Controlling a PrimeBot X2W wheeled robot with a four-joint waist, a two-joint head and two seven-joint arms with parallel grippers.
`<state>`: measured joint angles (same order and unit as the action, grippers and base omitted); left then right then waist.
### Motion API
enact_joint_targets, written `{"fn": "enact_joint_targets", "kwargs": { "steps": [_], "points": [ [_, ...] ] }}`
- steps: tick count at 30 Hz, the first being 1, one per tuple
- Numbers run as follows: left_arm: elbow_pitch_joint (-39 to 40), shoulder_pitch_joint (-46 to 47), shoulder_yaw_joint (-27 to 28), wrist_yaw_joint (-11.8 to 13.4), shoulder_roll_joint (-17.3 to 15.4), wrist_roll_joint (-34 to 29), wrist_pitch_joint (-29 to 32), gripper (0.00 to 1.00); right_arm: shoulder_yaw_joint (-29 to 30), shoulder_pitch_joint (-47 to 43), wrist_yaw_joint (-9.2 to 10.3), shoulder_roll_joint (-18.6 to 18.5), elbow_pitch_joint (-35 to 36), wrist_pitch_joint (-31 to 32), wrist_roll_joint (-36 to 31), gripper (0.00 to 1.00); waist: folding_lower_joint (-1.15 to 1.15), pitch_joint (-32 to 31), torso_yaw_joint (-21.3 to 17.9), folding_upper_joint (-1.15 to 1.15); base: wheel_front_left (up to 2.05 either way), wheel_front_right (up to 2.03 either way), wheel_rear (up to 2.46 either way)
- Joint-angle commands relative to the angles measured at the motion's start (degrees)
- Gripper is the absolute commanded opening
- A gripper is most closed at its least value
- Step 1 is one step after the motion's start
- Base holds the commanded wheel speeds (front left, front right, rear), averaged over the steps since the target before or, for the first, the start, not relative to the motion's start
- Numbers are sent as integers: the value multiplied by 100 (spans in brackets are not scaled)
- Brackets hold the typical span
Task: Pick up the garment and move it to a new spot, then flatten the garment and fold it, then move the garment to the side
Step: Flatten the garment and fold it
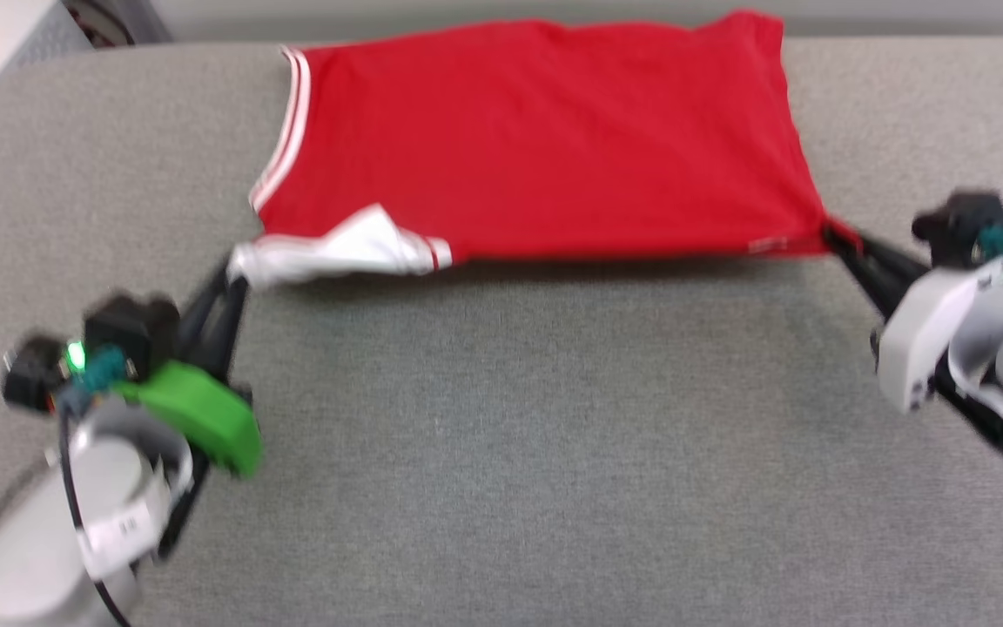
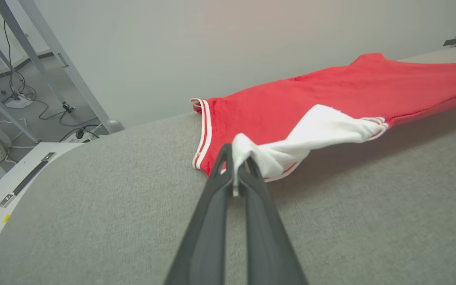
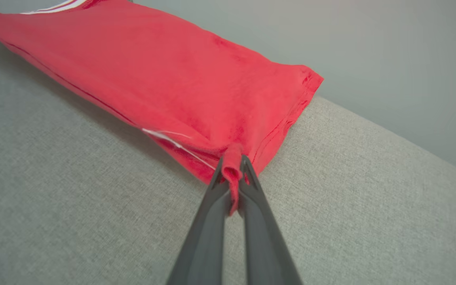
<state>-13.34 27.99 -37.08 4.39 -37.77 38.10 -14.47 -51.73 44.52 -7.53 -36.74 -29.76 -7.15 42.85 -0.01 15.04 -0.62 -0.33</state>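
Plainly the garment [image 1: 545,139] lay far across the grey table [image 1: 501,453], near edge lifted taut, my left gripper [image 1: 235,272] pinching its white sleeve and my right gripper [image 1: 832,233] a hem corner, bites so thin that tension might have tugged either free.

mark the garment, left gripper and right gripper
garment [image 1: 545,139]: head view, red body middle
left gripper [image 2: 238,158]: left wrist view, between jaws on sleeve
right gripper [image 3: 232,162]: right wrist view, between jaws on hem
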Motion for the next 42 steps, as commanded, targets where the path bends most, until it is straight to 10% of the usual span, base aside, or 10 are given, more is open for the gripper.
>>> {"fn": "enact_joint_targets", "kwargs": {
  "steps": [1, 26, 42],
  "points": [
    [124, -313, -24, 105, -50, 92, 40, 0, -22, -248, 4, -75, 39, -28, 97, 0, 1, -528, -35, 33, 0, 0, 0],
    [1496, -3578, -607, 924, -283, 1286, 765, 0, 801, -3756, 4, -1012, 1676, 621, 398, 0, 1, -1449, 49, 33, 0, 0, 0],
    [1577, -2657, -529, 679, -367, 757, 604, 0, 2267, -4366, 4, -610, 2701, 1538, 48, 0, 1, -1141, -2, 33, 0, 0, 0]
  ]
}}
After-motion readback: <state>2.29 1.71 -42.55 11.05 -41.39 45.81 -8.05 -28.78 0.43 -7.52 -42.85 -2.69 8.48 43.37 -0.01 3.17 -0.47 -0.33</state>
